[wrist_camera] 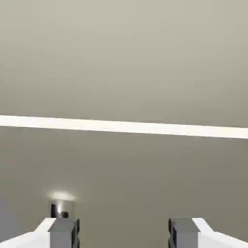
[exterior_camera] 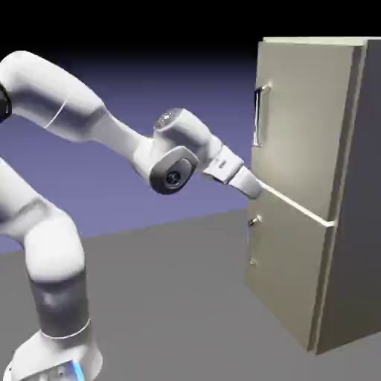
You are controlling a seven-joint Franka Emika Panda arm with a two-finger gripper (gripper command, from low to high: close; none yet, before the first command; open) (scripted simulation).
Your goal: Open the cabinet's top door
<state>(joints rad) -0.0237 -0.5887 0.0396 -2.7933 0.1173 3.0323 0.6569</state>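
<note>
The cabinet (exterior_camera: 350, 223) stands at the right with both front doors closed. Its top door (exterior_camera: 298, 119) is the tall beige panel, with a slim vertical bar handle (exterior_camera: 260, 115) near the left edge. My gripper (exterior_camera: 257, 192) is close to the cabinet front at the pale seam (exterior_camera: 298, 206) between the two doors, well below the handle. In the hand view beige panel fills the picture, with the top door (wrist_camera: 124, 58) above the bright seam (wrist_camera: 124, 127). The gripper (wrist_camera: 123, 235) is open, its fingertips (wrist_camera: 63, 233) wide apart with nothing between them. The bar handle is out of the hand view.
The shorter lower door (exterior_camera: 286, 275) carries two small knobs (exterior_camera: 253, 221) near its left edge. One knob (wrist_camera: 60, 208) shows just above my left fingertip. The cabinet's darker grey side (exterior_camera: 361, 283) faces right. The grey floor (exterior_camera: 178, 298) stretches between the robot base and the cabinet.
</note>
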